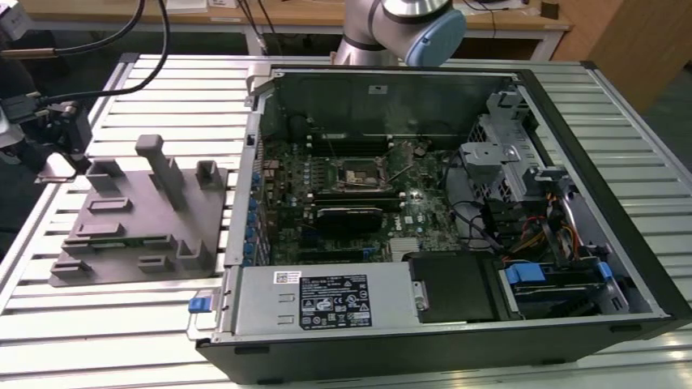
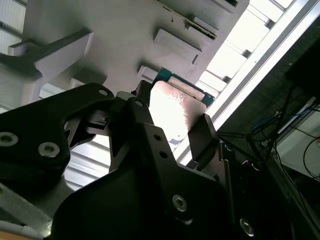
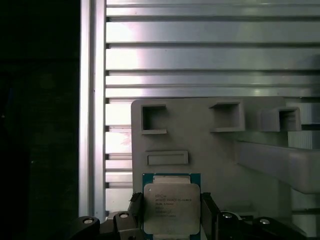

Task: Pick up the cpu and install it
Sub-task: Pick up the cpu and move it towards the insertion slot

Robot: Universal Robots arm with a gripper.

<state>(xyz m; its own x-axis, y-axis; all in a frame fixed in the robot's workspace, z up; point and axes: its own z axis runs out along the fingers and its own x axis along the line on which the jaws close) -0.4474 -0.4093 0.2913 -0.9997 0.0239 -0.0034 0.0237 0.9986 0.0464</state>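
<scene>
Where the slatted metal table (image 1: 130, 324) reaches the exterior view's left edge, the gripper (image 1: 61, 158) hangs over the far left corner of the grey fixture block (image 1: 130, 219), with cables trailing up from the wrist. In both wrist views the cpu (image 3: 171, 207) sits between the two black fingers (image 3: 208, 216), silver lid up and a thin teal rim showing around it. The fingers are closed against two opposite edges of the chip, gripping it. The chip hangs at the block's edge, just beside a shallow rectangular raised pad (image 3: 167, 158); it is lifted clear of the block's surface. Further toward the exterior view's right, past the block's upright posts, stands the open computer case (image 1: 621, 211), lying on its side. Inside it, the green motherboard (image 1: 416, 207) carries the dark square socket (image 1: 357, 172) near its centre, well apart from the gripper. A labelled grey power supply (image 1: 324, 300) occupies the near side of the case, and coloured cable bundles (image 1: 540, 235) fill its right end. The arm's base joint (image 1: 400, 28) rises behind the case.
</scene>
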